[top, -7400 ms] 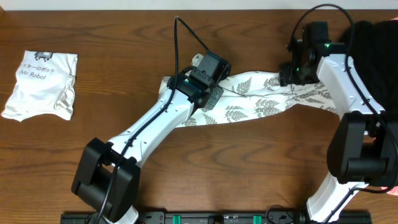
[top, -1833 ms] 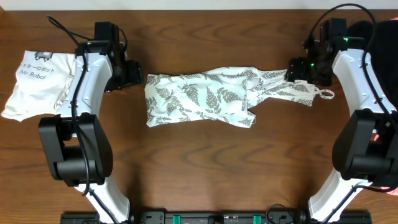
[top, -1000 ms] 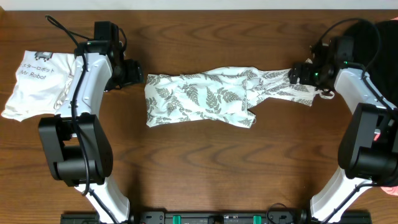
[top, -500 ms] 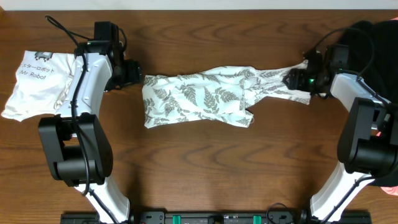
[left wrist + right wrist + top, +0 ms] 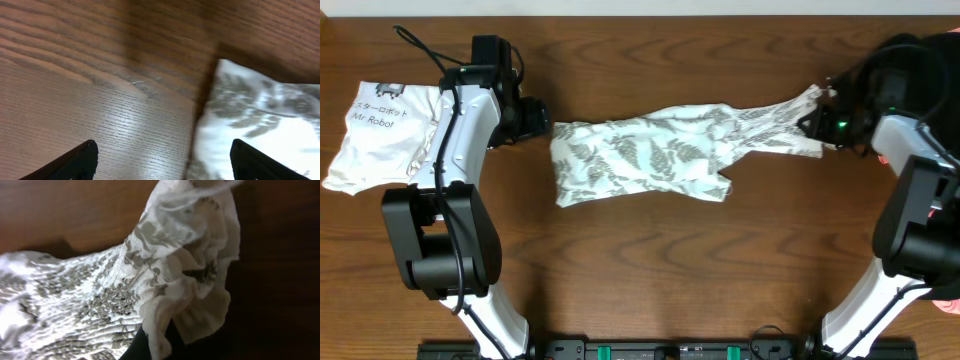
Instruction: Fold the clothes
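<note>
**A:** What lies furthest left?

**B:** A plain white shirt (image 5: 385,135) printed "Mr Robot", crumpled on the wooden table (image 5: 720,280), well apart from the other clothes.

**A:** And the left gripper (image 5: 542,125)?

**B:** It is low over the table, just beside the left edge of the clothes (image 5: 640,160). Its fingers are spread wide and grasp nothing. The wrist view is blurred, so I can't say whether a fingertip (image 5: 242,152) brushes the fabric.

**A:** How do the clothes lie?

**B:** Across the middle of the table. They are broad and rumpled on the left and narrow to a stretched strip on the right.

**A:** And that end?

**B:** The right gripper (image 5: 820,125) pinches it — fingers pressed together on a bunched fold of the fern print. A black garment (image 5: 930,50) is heaped near it at the table's right edge.
</note>
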{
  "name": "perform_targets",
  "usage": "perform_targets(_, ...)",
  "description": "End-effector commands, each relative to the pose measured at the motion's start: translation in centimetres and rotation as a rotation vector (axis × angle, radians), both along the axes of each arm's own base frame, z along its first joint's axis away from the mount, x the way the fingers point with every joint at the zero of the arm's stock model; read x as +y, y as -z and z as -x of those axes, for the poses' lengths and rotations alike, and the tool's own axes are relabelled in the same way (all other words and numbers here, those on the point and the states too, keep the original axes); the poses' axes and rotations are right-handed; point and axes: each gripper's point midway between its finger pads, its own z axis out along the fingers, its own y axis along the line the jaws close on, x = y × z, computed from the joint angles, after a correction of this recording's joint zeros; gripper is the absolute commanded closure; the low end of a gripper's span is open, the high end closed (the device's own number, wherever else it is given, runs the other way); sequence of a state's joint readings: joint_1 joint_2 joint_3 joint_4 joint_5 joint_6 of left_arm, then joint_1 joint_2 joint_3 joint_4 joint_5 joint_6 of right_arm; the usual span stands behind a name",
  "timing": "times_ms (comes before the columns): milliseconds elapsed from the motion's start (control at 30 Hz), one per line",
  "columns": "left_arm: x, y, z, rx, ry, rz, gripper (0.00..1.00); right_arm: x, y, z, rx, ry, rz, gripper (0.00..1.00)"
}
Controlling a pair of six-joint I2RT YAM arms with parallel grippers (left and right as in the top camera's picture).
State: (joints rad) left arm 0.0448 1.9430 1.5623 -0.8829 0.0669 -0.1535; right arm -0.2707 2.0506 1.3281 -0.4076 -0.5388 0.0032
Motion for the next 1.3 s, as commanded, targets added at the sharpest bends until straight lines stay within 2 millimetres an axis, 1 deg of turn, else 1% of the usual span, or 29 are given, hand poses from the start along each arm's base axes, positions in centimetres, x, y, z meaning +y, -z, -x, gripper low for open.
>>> perform_targets(0,0.3,0.3,0.3,0.014,-0.005,-0.006,0.15,-3.3,-2.5,-1.1,-0.042,0.031,0.014,0.99)
perform_targets(67,0.2,0.3,0.3,0.013,-0.004,-0.003,0.15,-4.6,-3.7,-1.2,-0.039,0.037,0.022,0.99)
perform_targets(167,0.2,0.3,0.3,0.013,-0.004,-0.003,0.15,-5.9,-5.7,-1.4,-0.047,0.024,0.048,0.99)
perform_targets(300,0.2,0.3,0.3,0.012,-0.004,-0.003,0.15,-6.5,-9.1,-2.1,-0.071,-0.016,0.096,0.99)
perform_targets(400,0.2,0.3,0.3,0.013,-0.004,-0.003,0.15,-6.0,-11.9,-2.4,-0.088,-0.052,0.116,0.99)
perform_targets(533,0.2,0.3,0.3,0.012,-0.004,-0.003,0.15,-3.9,-14.7,-2.5,-0.107,-0.154,0.168,0.99)
perform_targets(600,0.2,0.3,0.3,0.012,-0.004,-0.003,0.15,-2.3,-15.7,-2.5,-0.109,-0.195,0.186,0.99)
perform_targets(667,0.2,0.3,0.3,0.012,-0.004,-0.003,0.15,-0.1,-16.7,-2.5,-0.118,-0.259,0.194,0.99)
perform_targets(767,0.2,0.3,0.3,0.012,-0.004,-0.003,0.15,3.5,-17.5,-2.2,-0.127,-0.354,0.2,0.99)
perform_targets(800,0.2,0.3,0.3,0.012,-0.004,-0.003,0.15,5.0,-17.7,-2.0,-0.13,-0.391,0.202,0.99)
perform_targets(833,0.2,0.3,0.3,0.012,-0.004,-0.003,0.15,6.0,-17.8,-1.9,-0.132,-0.417,0.203,0.99)
perform_targets(933,0.2,0.3,0.3,0.012,-0.004,-0.004,0.15,10.0,-17.7,-1.3,-0.128,-0.504,0.207,0.99)
perform_targets(1067,0.2,0.3,0.3,0.012,-0.004,-0.003,0.15,14.8,-17.5,-0.1,-0.126,-0.612,0.204,0.99)
perform_targets(1133,0.3,0.3,0.3,0.012,-0.004,-0.004,0.15,17.0,-17.5,0.6,-0.125,-0.661,0.202,0.99)
perform_targets(1267,0.3,0.3,0.3,0.012,-0.004,-0.004,0.15,20.8,-17.4,2.1,-0.123,-0.746,0.195,0.99)
